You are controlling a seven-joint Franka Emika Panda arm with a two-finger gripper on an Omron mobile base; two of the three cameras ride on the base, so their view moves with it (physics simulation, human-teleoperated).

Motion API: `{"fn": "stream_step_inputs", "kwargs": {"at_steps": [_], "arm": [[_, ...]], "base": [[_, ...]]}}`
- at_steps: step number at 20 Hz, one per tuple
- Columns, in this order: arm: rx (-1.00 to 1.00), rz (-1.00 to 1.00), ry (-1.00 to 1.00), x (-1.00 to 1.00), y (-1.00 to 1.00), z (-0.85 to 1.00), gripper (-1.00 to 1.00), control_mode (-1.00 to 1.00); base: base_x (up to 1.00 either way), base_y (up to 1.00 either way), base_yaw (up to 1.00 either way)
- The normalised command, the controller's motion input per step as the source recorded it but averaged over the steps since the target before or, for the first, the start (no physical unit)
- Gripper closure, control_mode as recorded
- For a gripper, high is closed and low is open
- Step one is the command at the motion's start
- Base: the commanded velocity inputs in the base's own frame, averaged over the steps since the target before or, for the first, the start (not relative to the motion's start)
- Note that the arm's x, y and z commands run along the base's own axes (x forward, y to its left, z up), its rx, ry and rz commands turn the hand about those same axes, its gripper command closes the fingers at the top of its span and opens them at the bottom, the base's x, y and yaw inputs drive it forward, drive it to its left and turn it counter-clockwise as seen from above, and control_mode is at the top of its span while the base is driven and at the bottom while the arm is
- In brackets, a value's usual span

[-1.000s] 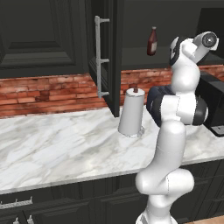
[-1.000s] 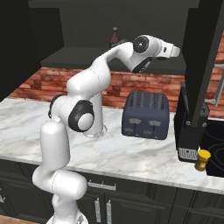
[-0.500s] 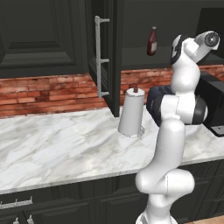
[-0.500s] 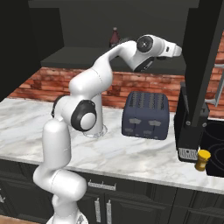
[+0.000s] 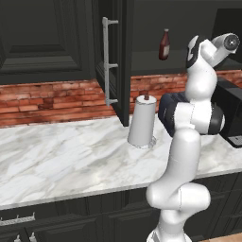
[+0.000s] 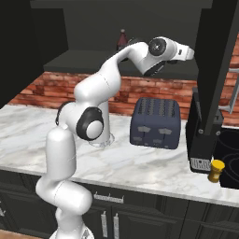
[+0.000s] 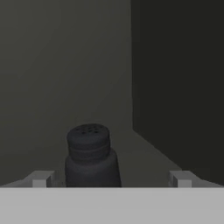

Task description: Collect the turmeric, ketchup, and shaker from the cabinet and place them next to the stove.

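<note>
Step in hand: reaching into the cabinet for the shaker, judged from the hand's aim.
Shaker: stood upright on the cabinet shelf, towards the shelf's back corner, where back wall met side wall; seen in the hand view.
Gripper: fingers wide apart, nothing between the pads; the two tips showed at either side of the shaker's lower body, with the shaker nearer the left tip than the right.
Contact: none visible; shaker apart from both fingertips.
Ketchup: upright on the same shelf, well apart from the hand, untouched.
Turmeric: already on the counter at its right edge, just beside the stove.
Cabinet door: swung open, silver bar handle facing the room.
Alignment advice: shift the hand sideways so the shaker sits midway between the tips before closing; off-centre closing would likely push it over.
Depth advice: advance until the pads cover the wider body below the tapered top; a grip on the ribbed cap may slip.
Risk: side wall near; limited room for the far finger.
Exit advice: lift slightly, then withdraw straight out past the shelf edge.
</note>
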Motion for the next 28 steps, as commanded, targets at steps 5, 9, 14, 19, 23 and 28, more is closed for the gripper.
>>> {"fn": "stream_step_inputs", "kwargs": {"at_steps": [5, 9, 14, 19, 23, 28], "arm": [[0.0, 0.06, 0.0, 0.0, 0.0, 0.0, -1.0, -1.0], [0.0, 0.07, 0.0, 0.0, 0.0, 0.0, -1.0, -1.0], [0.0, 0.08, 0.0, 0.0, 0.0, -0.03, -1.0, -1.0], [0.0, 0.08, 0.0, 0.04, 0.01, -0.04, -1.0, -1.0], [0.0, 0.09, 0.0, 0.15, 0.02, 0.0, -1.0, -1.0], [0.0, 0.09, 0.02, 0.18, 0.0, 0.0, -1.0, -1.0]], "base": [[0.0, 0.0, 0.0], [0.0, 0.0, 0.0], [0.0, 0.0, 0.0], [0.0, 0.0, 0.0], [0.0, 0.0, 0.0], [0.0, 0.0, 0.0]]}}
